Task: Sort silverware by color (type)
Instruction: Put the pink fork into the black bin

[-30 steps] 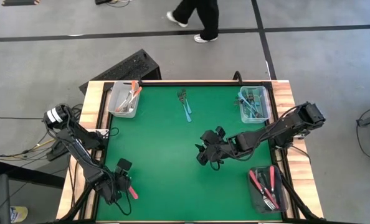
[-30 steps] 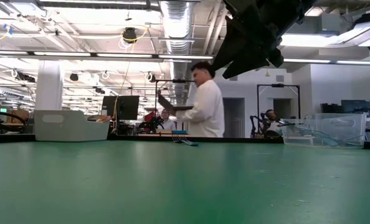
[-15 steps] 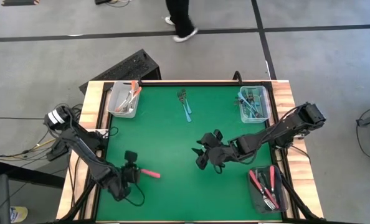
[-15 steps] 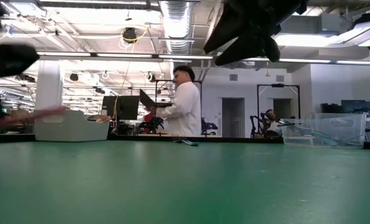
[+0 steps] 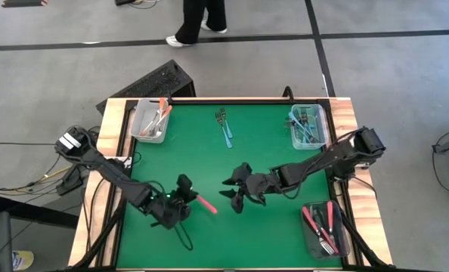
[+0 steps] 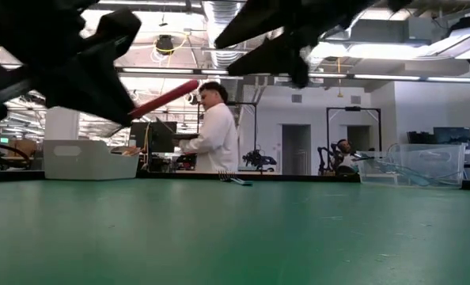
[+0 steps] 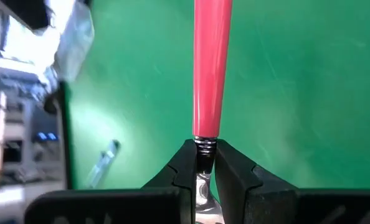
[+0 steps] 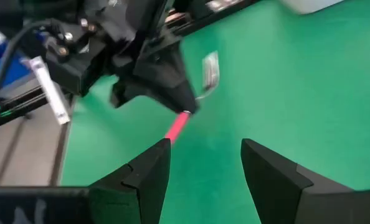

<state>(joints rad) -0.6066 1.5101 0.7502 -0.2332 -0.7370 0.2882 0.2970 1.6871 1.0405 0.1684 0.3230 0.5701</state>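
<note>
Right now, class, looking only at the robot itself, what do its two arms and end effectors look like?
Both arms are dark, slim and jointed, with black cables along them. The left end effector has two black wedge-shaped fingers tapering to narrow tips. The right end effector has two broad, black, angular fingers. The left arm has a white-marked cylindrical joint near its base.
</note>
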